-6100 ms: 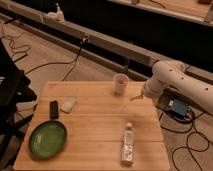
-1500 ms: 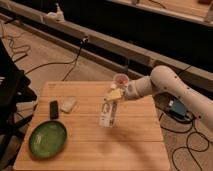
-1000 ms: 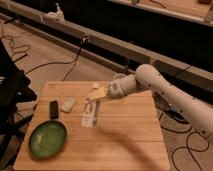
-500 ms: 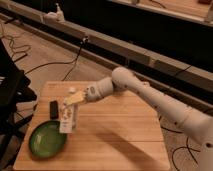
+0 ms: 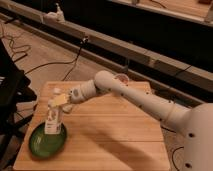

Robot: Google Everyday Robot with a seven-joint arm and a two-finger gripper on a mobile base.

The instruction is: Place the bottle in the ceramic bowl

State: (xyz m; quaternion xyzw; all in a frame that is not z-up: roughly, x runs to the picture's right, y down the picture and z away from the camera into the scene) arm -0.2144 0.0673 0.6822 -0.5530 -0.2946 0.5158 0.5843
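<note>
The bottle (image 5: 53, 120) is a slim clear plastic bottle with a pale label, hanging upright from my gripper (image 5: 59, 101). The gripper is shut on the bottle's top end. The bottle's lower end is over the right part of the ceramic bowl (image 5: 42, 144), a shallow glossy green dish at the front left of the wooden table (image 5: 115, 140). I cannot tell whether the bottle touches the bowl. My white arm reaches in from the right across the table.
A whitish paper cup (image 5: 121, 79) stands at the table's far edge behind my arm. A dark chair (image 5: 10, 95) stands left of the table. Cables lie on the floor beyond, and a long dark bench runs across the back.
The arm has carried the bottle leftward across the table, from the front right to above the green bowl, after lifting it off the table. The gripper has closed on the bottle.
</note>
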